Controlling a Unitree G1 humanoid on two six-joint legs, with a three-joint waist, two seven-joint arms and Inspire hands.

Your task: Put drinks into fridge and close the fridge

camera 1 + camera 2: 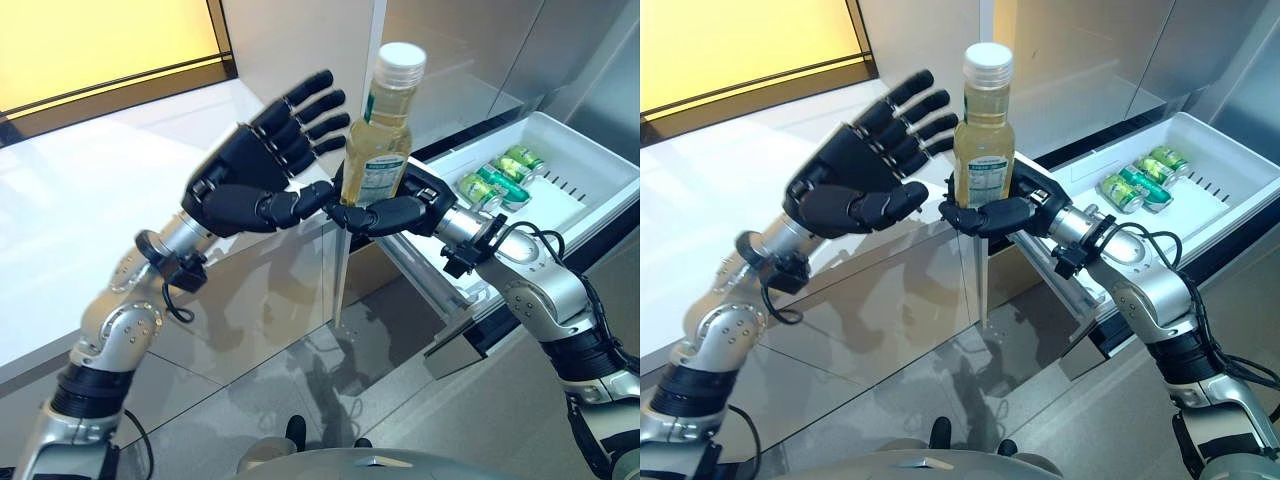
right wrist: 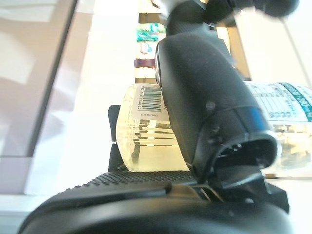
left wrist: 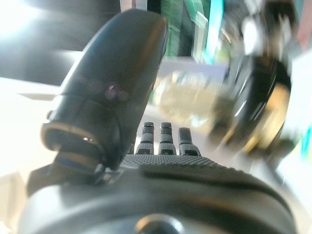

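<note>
— Where's the bottle point(image 1: 383, 135)?
— Upright in the right hand point(image 1: 395, 212), fingers point(image 1: 985, 217) curled round its base, held up in front of the open fridge drawer point(image 1: 590, 170).
— And the left hand point(image 1: 262, 170)?
— Beside the bottle, fingers spread, holding nothing.
— Anything in the drawer?
— Green cans point(image 1: 497, 180), lying together.

white counter point(image 1: 90, 190) | amber-lit panel point(image 1: 100, 45) | glossy grey floor point(image 1: 260, 380)
</note>
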